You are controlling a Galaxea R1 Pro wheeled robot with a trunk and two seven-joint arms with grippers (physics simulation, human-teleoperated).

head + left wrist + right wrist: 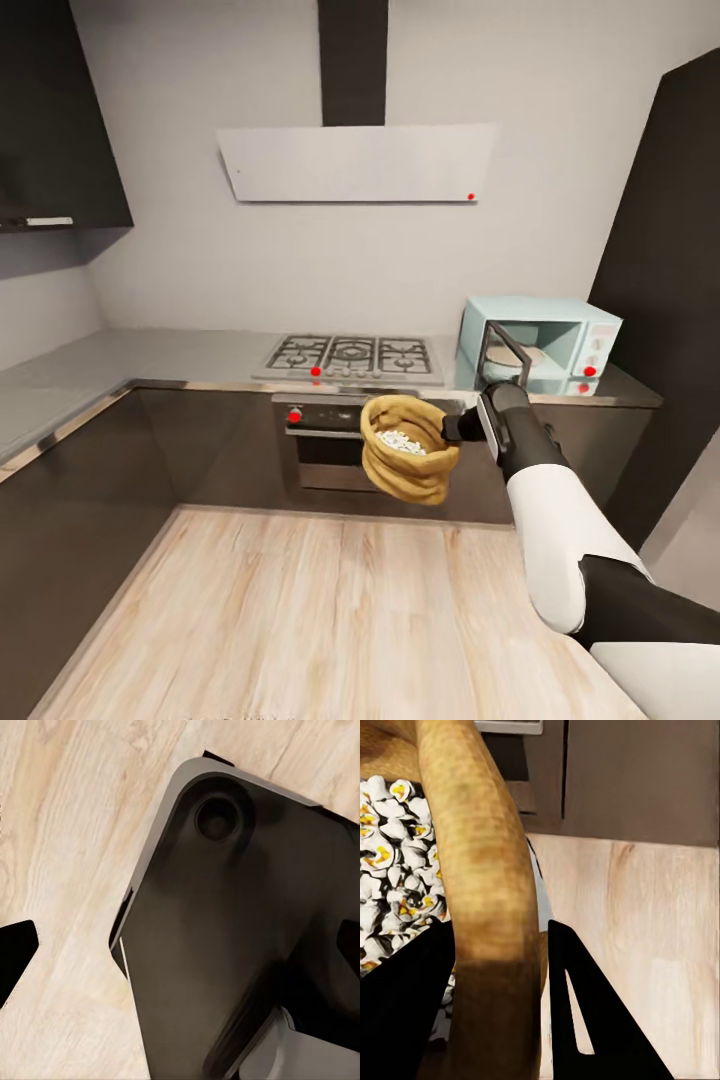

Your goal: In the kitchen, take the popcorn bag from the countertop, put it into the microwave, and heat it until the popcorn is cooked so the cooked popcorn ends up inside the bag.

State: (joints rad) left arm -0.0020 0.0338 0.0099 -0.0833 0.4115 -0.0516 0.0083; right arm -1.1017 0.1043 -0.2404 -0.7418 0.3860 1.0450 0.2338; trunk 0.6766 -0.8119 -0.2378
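The tan-brown popcorn bag (405, 475) hangs in the air in front of the cabinet fronts, below countertop height. White popcorn (403, 441) fills its mouth. My right gripper (455, 428) is shut on the bag's thick rolled rim. In the right wrist view the rim (480, 855) runs between both dark fingers (405, 1020), and puffed white-and-yellow popcorn (386, 862) lies inside. The mint-blue microwave (560, 345) stands on the grey countertop (150, 355) at the right, its door (503, 352) swung open. My left gripper (180, 952) is open, hanging over the floor.
A gas hob (350, 357) and a built-in oven (320, 440) sit left of the microwave, under a range hood (355, 162). A tall dark cabinet (670, 250) closes the right side. Wooden floor (330, 620) stretches ahead. My own dark base (225, 945) lies beneath the left gripper.
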